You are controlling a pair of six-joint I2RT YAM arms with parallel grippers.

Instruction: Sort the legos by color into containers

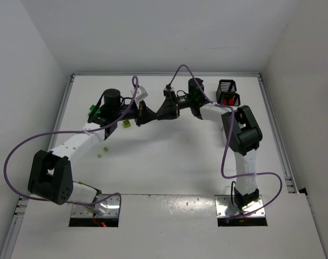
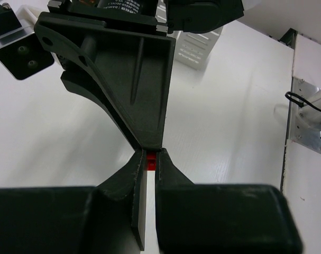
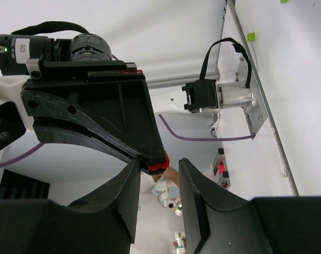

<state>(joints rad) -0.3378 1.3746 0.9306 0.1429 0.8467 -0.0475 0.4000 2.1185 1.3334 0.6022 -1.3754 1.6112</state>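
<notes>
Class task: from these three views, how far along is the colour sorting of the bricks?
Done: red pieces sit in a black bin. In hand: the left gripper pinches a red brick, with the right gripper open around it, tip to tip. Left: lime bricks lie loose on the table.

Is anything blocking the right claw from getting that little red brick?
Nothing visible does. The red brick, pinched by the left gripper, sits in the gap between the fingers of the open right gripper.
</notes>
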